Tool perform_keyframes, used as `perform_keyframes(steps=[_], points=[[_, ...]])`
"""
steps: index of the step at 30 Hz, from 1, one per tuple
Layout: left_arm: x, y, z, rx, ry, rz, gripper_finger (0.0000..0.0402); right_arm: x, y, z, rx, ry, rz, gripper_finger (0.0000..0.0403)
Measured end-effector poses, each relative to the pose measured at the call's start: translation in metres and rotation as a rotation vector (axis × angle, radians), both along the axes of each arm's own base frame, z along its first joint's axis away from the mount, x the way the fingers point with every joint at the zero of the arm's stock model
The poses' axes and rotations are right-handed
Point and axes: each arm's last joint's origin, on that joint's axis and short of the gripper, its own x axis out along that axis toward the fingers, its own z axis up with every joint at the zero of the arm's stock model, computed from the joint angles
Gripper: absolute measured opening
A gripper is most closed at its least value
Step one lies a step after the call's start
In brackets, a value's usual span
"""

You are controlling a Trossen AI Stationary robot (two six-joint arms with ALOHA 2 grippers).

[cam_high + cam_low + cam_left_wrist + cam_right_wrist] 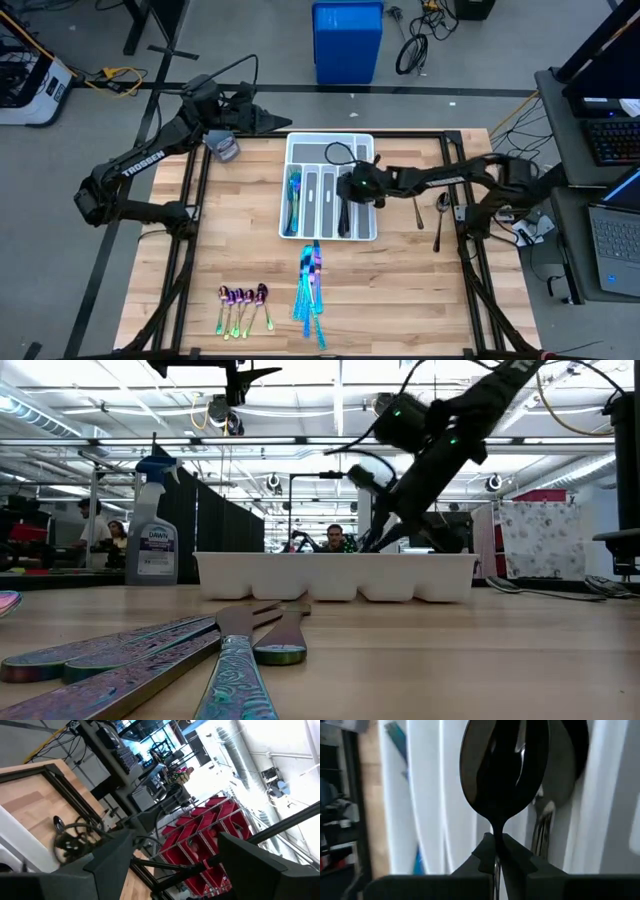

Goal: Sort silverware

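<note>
The white tray (300,150) stands at the table's middle, with teal forks (294,195) in its left compartment. My right gripper (350,195) reaches in from the right over the tray's right compartments, shut on a dark spoon (505,765). Another dark spoon (563,755) lies in the tray behind it. Two dark spoons (440,215) lie on the table right of the tray. Blue knives (312,290) and small rainbow spoons (243,300) lie near the front edge. My left gripper (175,870) hangs open, high over the far left. My right gripper pinches the dark spoon's neck (496,832), just behind the bowl, between its two fingertips. The bowl sticks out ahead of the fingers and the handle runs back between them. The fingers slant down from the table's right. Whether the spoon touches the tray does not show.
A spray bottle (153,525) stands beyond the tray on the far left. A blue bin (347,40) stands on the floor behind the table. Bare wood lies between the tray and the cutlery near the front edge. People sit in the room behind.
</note>
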Motion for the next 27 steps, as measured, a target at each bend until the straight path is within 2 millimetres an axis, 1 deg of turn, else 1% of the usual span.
perform_keyframes(steps=[4,6,12,17,19,22,25,27], points=[[0.0,0.0,0.0,0.0,0.0,-0.002,0.0278,0.008,-0.004,-0.003,0.008,0.119,0.033,0.0001],[0.0,0.0,0.0,0.0,0.0,-0.008,0.0278,0.012,-0.004,-0.002,0.014,0.165,0.067,0.0008],[0.0,-0.001,0.0,0.004,-0.001,-0.04,0.0278,0.018,-0.006,0.009,-0.006,0.217,0.116,0.0056],[0.0,-0.002,0.0,0.018,-0.002,-0.063,0.0278,0.016,-0.008,0.024,-0.018,0.225,0.132,0.0091],[0.0,-0.002,0.0,0.017,-0.002,-0.076,0.0278,0.012,-0.008,0.035,-0.029,0.233,0.145,0.0099],[0.0,-0.003,0.0,0.017,-0.003,-0.09,0.0278,-0.002,-0.006,0.061,-0.056,0.269,0.152,0.0105],[0.0,-0.003,0.0,0.016,-0.002,-0.093,0.0278,-0.024,-0.002,0.084,-0.107,0.37,0.099,0.0106],[0.0,-0.003,0.0,0.016,-0.003,-0.094,0.0278,-0.042,0.002,0.091,-0.114,0.475,0.058,0.0107]])
